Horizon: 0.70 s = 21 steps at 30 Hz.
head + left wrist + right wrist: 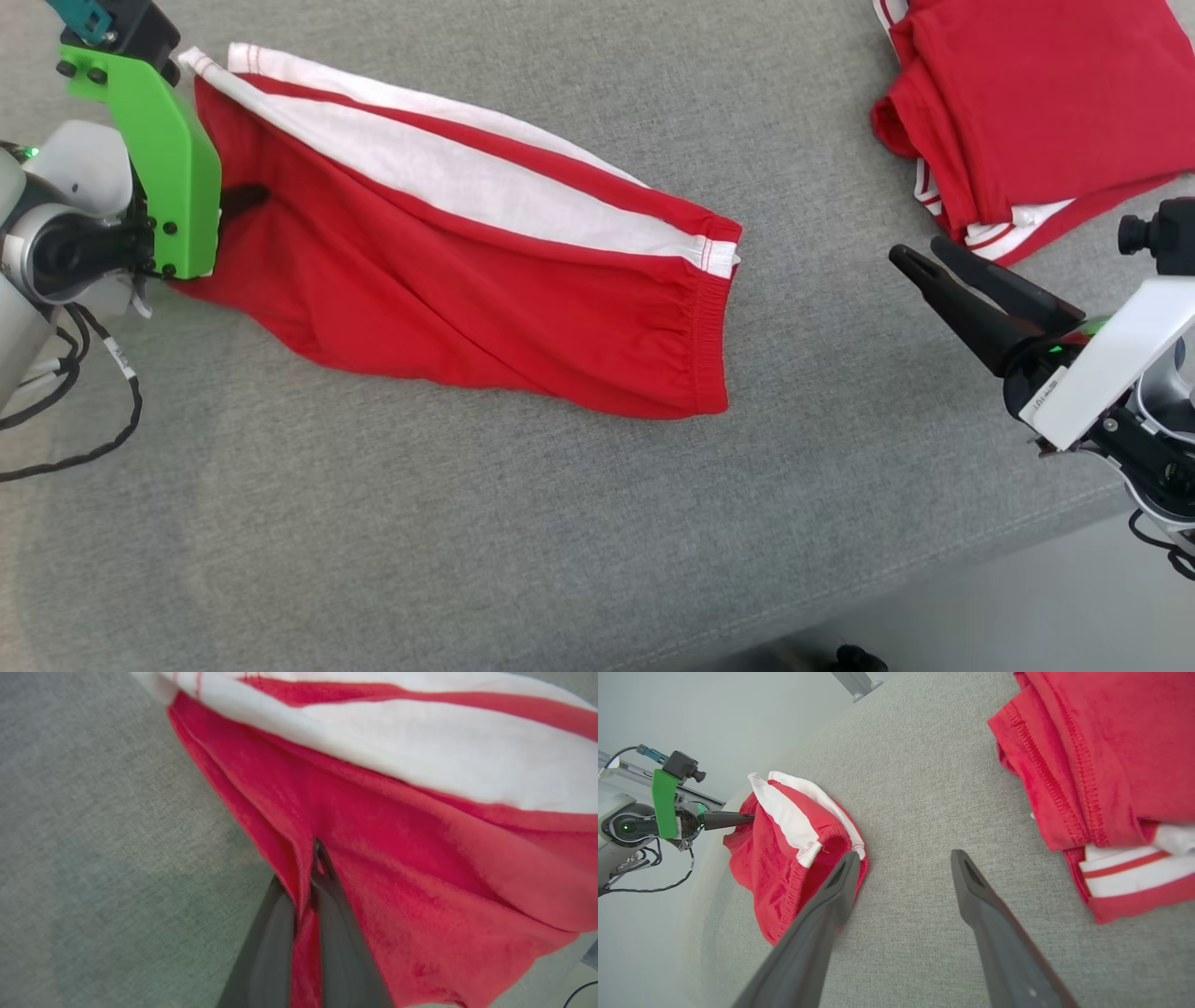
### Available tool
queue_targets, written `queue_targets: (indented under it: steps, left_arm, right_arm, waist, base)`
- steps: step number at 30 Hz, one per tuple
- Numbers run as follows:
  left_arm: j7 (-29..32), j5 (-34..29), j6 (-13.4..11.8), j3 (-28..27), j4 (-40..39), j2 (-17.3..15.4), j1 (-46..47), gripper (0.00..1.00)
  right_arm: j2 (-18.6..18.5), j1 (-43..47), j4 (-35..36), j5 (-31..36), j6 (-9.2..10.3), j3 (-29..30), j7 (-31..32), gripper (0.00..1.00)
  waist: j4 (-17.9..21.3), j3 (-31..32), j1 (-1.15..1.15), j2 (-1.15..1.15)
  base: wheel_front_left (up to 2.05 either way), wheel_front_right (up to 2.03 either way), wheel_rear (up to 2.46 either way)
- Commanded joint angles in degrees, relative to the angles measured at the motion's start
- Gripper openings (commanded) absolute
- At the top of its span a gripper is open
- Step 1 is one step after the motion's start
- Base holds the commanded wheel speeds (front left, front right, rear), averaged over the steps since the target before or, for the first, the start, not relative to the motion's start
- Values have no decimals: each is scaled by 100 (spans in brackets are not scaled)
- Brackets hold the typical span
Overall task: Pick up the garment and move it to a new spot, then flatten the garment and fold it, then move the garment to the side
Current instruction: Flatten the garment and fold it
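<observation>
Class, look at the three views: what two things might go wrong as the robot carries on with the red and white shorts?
1. The left gripper pinches only a thin fold at one end of the shorts; a pull might slip it free.
2. The right gripper hangs open, apart from the waistband, so a one-ended lift would likely bunch them.

Garment point(448, 280) is lying on the padded surface point(560, 541), stretching away from the left gripper point(245, 199) toward the right gripper point(917, 250). Its near edge is sitting between the left gripper's closed fingers, apparently one fold. Folded pile point(1036, 112) is lying ahead-right of the right gripper's spread fingers, well apart from the garment.
</observation>
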<state>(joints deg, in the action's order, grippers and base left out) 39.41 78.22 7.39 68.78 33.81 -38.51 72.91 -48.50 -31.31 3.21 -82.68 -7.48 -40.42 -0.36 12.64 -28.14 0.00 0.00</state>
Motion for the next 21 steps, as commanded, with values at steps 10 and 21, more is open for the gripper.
queue_targets:
  steps: [10, 21]
  left_arm:
    - [344, 383, 15, 125, -14, -28, -530, 0]
    - [338, 889, -108, 115, -403, -202, -1387, 0]
  right_arm:
    - [214, 238, -338, -22, -2, -111, 217, 100]
    - [323, 584, -572, -157, -2, -164, 360, 100]
  waist:
    - [-571, 844, 0, 0]
    - [-893, 1434, 0, 0]
  base:
    - [0, 0, 0]
    - [0, 0, 0]
